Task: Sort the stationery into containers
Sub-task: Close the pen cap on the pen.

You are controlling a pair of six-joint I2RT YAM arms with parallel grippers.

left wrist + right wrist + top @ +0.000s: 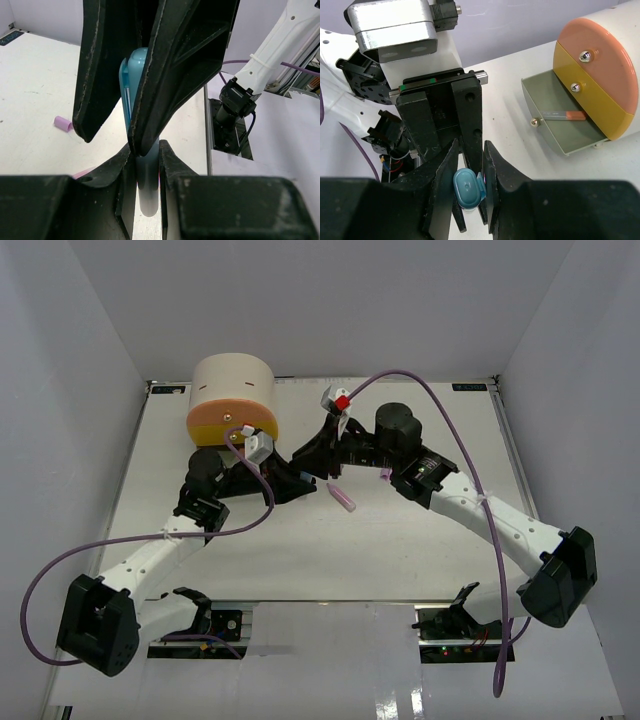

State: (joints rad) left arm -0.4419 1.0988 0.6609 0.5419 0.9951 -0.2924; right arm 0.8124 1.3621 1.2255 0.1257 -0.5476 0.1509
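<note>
A teal-blue pen (132, 80) stands upright between both grippers. My left gripper (147, 152) is shut on its lower barrel. My right gripper (470, 162) is closed round the pen's capped end (467, 187), its fingers touching the cap and its clip. In the top view the two grippers meet just right of the cabinet, the left gripper (295, 482) under the right gripper (318, 462). The beige cabinet (620, 30) has an orange top drawer (605, 55) and a yellow middle drawer (590, 100), both shut. The grey-green bottom drawer (555, 132) is pulled open and holds a grey pen with an orange end (565, 115).
A pink pen (343, 498) lies on the white table just below the grippers. A small lilac piece (63, 123) lies on the table to the left in the left wrist view. Purple cables arc over both arms. White walls enclose the table.
</note>
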